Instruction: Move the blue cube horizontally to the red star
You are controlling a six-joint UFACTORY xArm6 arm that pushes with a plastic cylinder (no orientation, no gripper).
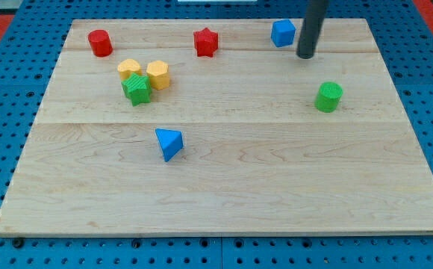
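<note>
The arm carries no claw, only a smooth dark rod that holds nothing; my tip [305, 55] stands just right of the blue cube [282, 33], near the top of the pale wooden board [224, 187]. The red star [205, 42] lies well apart to the cube's left, at almost the same height.

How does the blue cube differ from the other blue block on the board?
The blue cube has flat square faces, while the blue triangular block comes to a point. The blue cube sits near the view's top, right of the red star; the blue triangular block lies lower, left of centre. My tip stands just right of the blue cube and far from the blue triangular block. Both share the same blue colour.
</note>
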